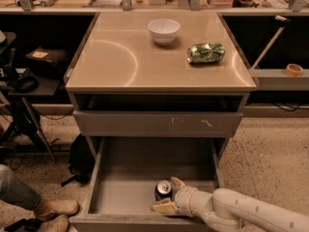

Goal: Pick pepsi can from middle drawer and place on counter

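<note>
The pepsi can [163,189] stands upright on the floor of the open middle drawer [125,197], near its front middle. My gripper [170,195] reaches in from the lower right on a white arm. Its fingers are spread on either side of the can, one behind at the right and one in front [164,207], not closed on it. The glossy tan counter [116,57] is the cabinet top above.
On the counter stand a white bowl [163,30] and a crushed green-and-silver can [206,52] lying on its side. The closed drawer front [157,123] with pale scratches sits above the open drawer. A person's shoes [50,211] are at the lower left.
</note>
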Action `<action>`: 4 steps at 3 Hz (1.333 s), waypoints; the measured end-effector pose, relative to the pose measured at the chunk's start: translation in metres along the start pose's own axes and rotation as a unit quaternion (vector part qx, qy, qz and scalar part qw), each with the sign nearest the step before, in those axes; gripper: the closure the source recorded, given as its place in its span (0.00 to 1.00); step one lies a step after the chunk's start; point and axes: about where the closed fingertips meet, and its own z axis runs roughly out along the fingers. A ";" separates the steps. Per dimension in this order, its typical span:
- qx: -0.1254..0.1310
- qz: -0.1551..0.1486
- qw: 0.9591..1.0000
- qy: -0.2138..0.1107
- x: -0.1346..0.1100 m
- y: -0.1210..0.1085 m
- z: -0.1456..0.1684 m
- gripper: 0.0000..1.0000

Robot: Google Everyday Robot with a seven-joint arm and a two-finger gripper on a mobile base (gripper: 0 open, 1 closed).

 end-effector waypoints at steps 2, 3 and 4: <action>0.000 0.000 1.000 0.000 0.000 0.000 0.000 0.65; 0.002 -0.004 1.000 0.000 -0.001 -0.001 -0.004 0.88; 0.009 -0.029 0.999 -0.017 -0.034 -0.014 -0.035 1.00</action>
